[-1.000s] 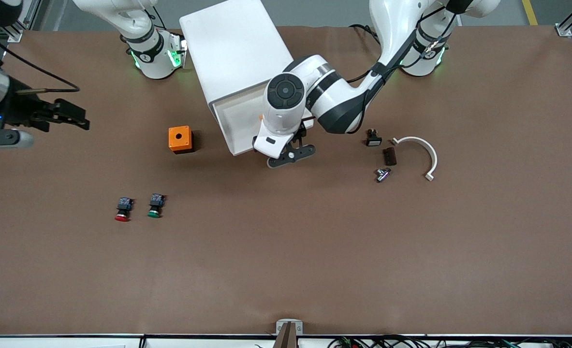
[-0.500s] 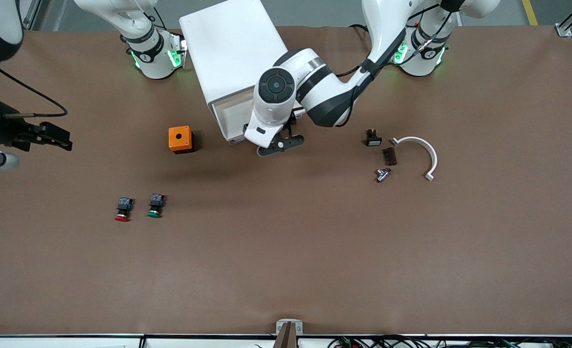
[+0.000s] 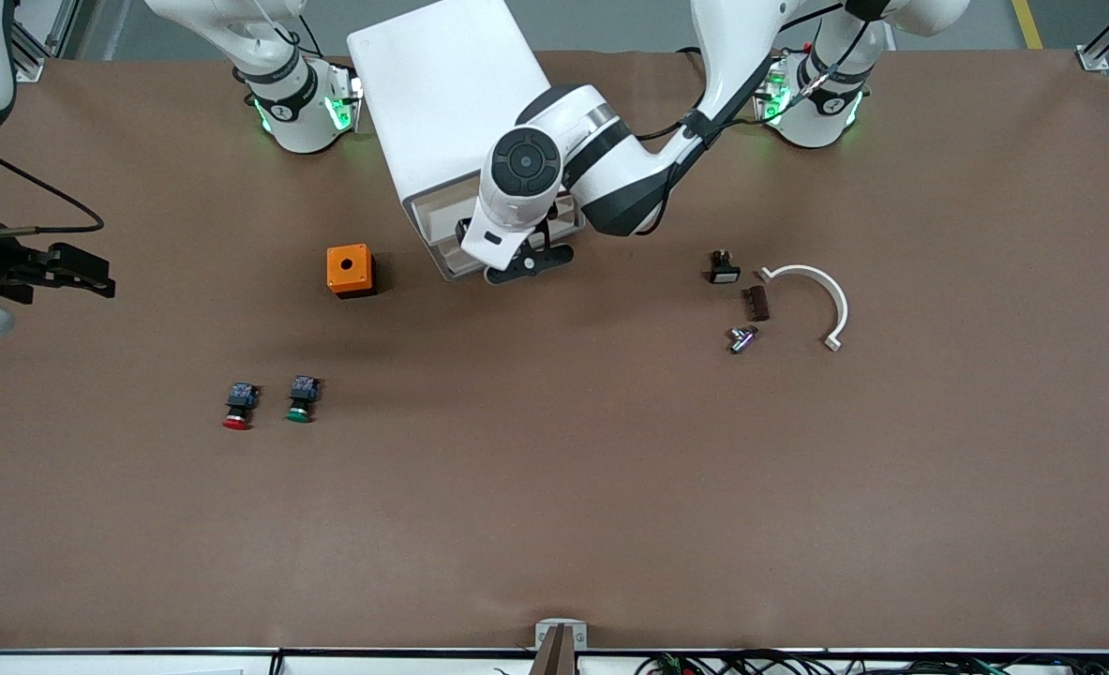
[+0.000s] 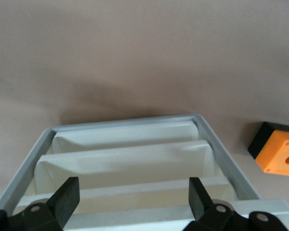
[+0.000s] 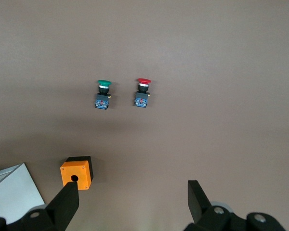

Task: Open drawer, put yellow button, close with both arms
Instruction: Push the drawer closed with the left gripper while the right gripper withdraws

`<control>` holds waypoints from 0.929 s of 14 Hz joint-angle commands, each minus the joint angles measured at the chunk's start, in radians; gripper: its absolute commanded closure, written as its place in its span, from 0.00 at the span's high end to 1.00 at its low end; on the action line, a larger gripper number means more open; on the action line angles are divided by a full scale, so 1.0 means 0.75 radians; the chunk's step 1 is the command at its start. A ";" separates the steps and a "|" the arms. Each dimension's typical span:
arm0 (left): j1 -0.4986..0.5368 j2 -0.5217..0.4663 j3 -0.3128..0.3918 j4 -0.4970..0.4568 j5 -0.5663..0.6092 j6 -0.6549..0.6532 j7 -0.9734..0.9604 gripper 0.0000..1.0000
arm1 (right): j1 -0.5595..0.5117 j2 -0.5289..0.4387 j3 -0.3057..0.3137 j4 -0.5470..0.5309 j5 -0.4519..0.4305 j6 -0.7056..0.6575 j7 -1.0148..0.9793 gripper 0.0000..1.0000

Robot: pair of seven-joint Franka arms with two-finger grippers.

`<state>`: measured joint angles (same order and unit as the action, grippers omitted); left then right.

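Note:
The white cabinet [image 3: 442,94] stands between the two bases. Its top drawer [image 3: 440,217] is still well out, with its inside compartments showing beneath my left gripper. My left gripper [image 3: 528,264] hangs right in front of the cabinet [image 4: 216,144], open, fingers [image 4: 67,198] wide apart and holding nothing. My left gripper [image 4: 134,199] looks down into the open drawer. My right gripper [image 3: 104,278] is over the table at the right arm's end. My right gripper [image 5: 132,202] is open and empty. The yellow button is hidden from every view.
An orange box [image 3: 349,270] with a hole sits beside the cabinet. A red button [image 3: 237,406] and a green button [image 3: 300,400] lie nearer the camera. Toward the left arm's end lie a white curved piece [image 3: 836,292], two small dark parts [image 3: 724,269] and a metal piece [image 3: 741,337].
My left gripper has moved in toward the cabinet and the open drawer has slid in with it. My right gripper has drawn farther toward the right arm's end of the table.

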<state>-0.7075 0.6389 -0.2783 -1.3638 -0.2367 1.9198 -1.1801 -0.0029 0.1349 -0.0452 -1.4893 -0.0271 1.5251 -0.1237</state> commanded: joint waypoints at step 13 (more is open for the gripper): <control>-0.032 0.007 -0.011 -0.016 -0.226 0.005 0.001 1.00 | -0.035 -0.041 0.032 0.129 0.056 -0.133 0.108 1.00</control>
<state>-0.7331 0.6513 -0.2805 -1.3844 -0.3764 1.9207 -1.1801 -0.0122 0.1190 -0.0326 -1.4032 -0.0167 1.4390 -0.0576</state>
